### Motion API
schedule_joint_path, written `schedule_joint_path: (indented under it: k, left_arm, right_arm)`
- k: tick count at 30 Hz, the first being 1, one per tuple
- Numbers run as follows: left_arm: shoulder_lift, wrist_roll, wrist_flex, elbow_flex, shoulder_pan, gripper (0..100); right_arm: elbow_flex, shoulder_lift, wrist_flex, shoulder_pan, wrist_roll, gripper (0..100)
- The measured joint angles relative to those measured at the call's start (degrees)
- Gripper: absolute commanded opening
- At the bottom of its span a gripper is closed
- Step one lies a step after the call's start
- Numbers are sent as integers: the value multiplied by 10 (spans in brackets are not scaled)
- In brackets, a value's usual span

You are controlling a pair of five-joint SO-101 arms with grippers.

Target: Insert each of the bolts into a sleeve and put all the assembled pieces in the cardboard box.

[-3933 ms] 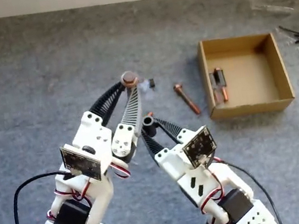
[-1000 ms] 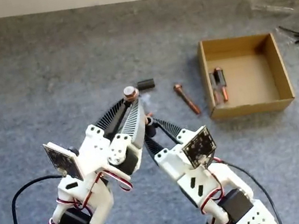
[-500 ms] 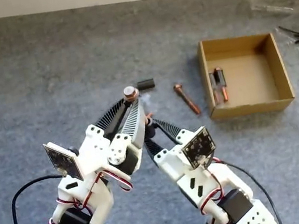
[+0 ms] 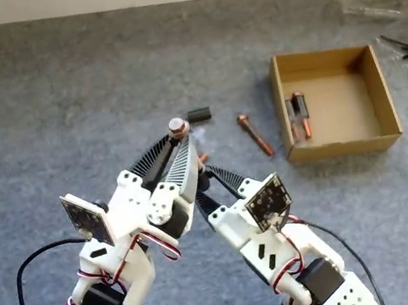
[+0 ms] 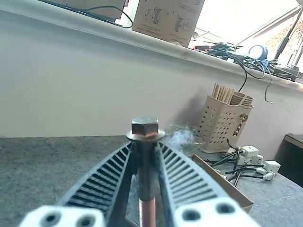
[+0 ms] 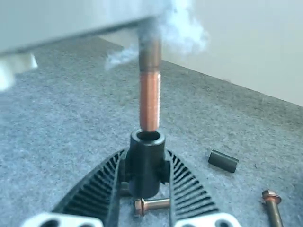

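"Two parts held mid-table. Step?"
"Insertion, pc 2 by my read. Left gripper [image 5: 144,149] pinches bolt [image 5: 145,128] upright, head up. Right gripper [image 6: 147,158] clamps sleeve [image 6: 147,172] upright below it; shank tip at the bore mouth."
"Next?"
"Prob. lower bolt straight down, keep axes aligned; tilt could jam it on the rim. Then carry to cardboard box [image 4: 344,147], far right, w/ one assembled piece [image 4: 301,114] inside."
"Remaining stock?"
"Spare sleeve [image 4: 198,114] and spare bolt [image 4: 254,135] on carpet [image 4: 60,90] betw. right gripper and cardboard box; third bolt [image 6: 152,204] lies under right gripper. Task well short of done."
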Motion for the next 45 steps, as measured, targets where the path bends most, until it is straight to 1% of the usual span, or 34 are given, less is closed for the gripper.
schedule_joint_path:
  k: [11, 15, 24, 29, 41, 45]
  left_arm:
    - [-1, 0, 0, 5, 0, 6]
    - [-1, 0, 0, 5, 0, 6]
    - [-1, 0, 0, 5, 0, 7]
    - [-1, 0, 0, 5, 0, 7]
    - [-1, 0, 0, 5, 0, 7]
    - [-1, 2, 0, 22, 1, 7]
  right_arm:
    - [-2, 0, 2, 0, 0, 5]
    - [-2, 0, 2, 21, 0, 5]
    - [-4, 0, 3, 24, 0, 5]
    - [-4, 0, 3, 3, 0, 5]
    - [-4, 0, 3, -2, 0, 5]
    - [-4, 0, 3, -1, 0, 5]
